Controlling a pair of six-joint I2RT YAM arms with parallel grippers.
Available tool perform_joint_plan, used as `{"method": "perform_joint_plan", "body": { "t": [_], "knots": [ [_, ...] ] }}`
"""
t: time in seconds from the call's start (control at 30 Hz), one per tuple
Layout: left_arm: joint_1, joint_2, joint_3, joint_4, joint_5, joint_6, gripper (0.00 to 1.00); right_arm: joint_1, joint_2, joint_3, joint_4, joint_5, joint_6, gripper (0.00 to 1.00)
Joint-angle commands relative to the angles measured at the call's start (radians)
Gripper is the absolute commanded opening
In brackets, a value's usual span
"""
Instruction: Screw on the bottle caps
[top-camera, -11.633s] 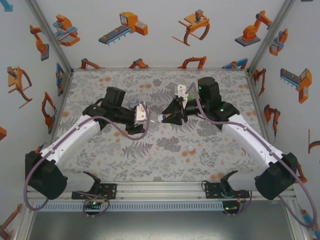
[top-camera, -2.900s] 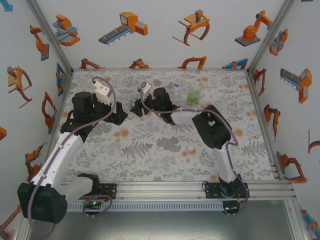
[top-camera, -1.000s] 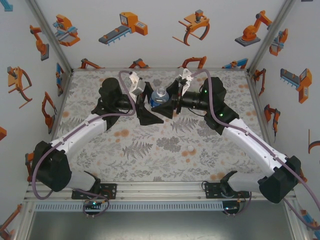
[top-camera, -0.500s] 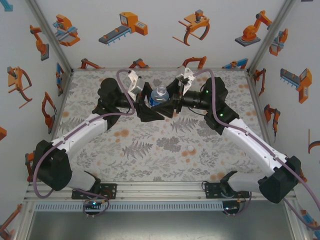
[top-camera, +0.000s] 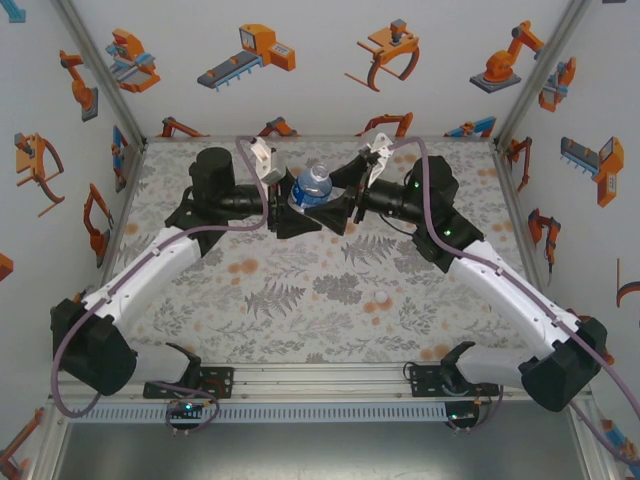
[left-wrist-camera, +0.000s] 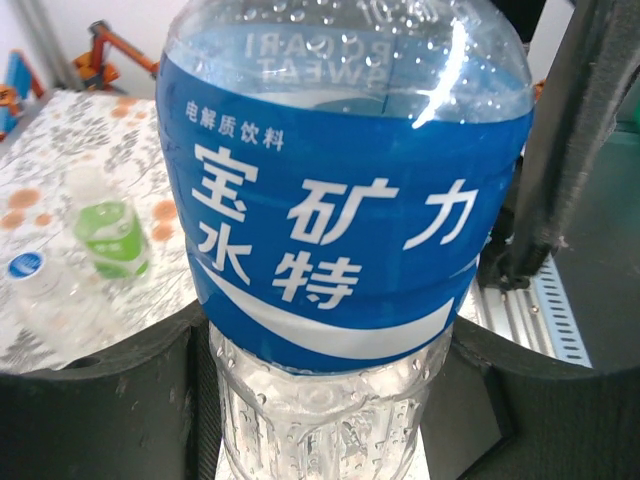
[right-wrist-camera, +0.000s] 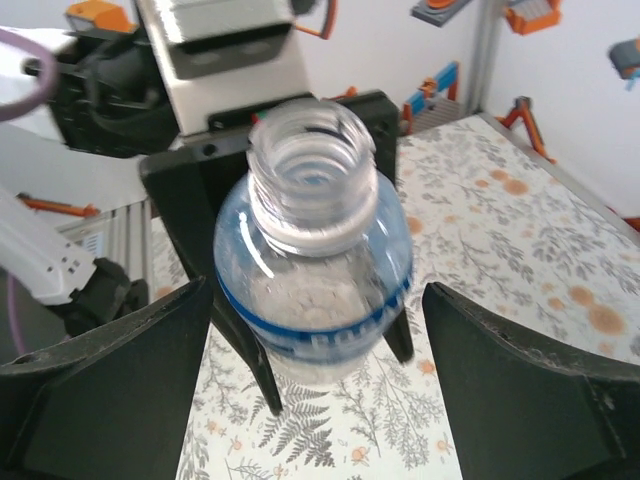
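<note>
My left gripper (top-camera: 290, 213) is shut on the blue-labelled bottle (top-camera: 313, 186), holding it upright above the table. In the left wrist view the bottle (left-wrist-camera: 340, 220) stands between the black fingers (left-wrist-camera: 100, 400), gripped just below the label. Seen from the right wrist, its threaded neck (right-wrist-camera: 310, 165) is open with no cap on it. My right gripper (right-wrist-camera: 315, 300) is wide open, one finger on each side of the bottle and apart from it.
A green-tinted bottle (left-wrist-camera: 110, 235) and a clear bottle (left-wrist-camera: 55, 305) with a blue cap (left-wrist-camera: 25, 265) on top stand on the floral table (top-camera: 300, 300) behind the held bottle. The right arm's black links (left-wrist-camera: 570, 150) are close beside the bottle.
The held bottle has risen a little and shifted toward the back of the table, with both grippers following. The left stays shut on it; the right has opened wider.
</note>
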Motion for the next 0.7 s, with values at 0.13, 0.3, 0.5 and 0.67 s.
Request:
{"method": "perform_joint_plan", "body": {
  "t": [0.13,0.3,0.5,0.67],
  "knots": [
    [0.100,-0.037,0.056,-0.227,-0.101,0.094,0.00,-0.045,-0.014,0.011,-0.171,0.240,0.105,0.69],
    [0.148,-0.063,0.031,-0.282,-0.154,0.148,0.00,-0.049,-0.017,0.010,-0.374,0.396,0.184,0.59],
    [0.157,-0.077,-0.020,-0.258,-0.191,0.157,0.00,-0.066,-0.014,-0.042,-0.611,0.530,0.320,0.53],
    [0.158,-0.063,-0.034,-0.250,-0.192,0.145,0.00,-0.088,0.005,-0.128,-0.716,0.523,0.405,0.49]
  ]
}}
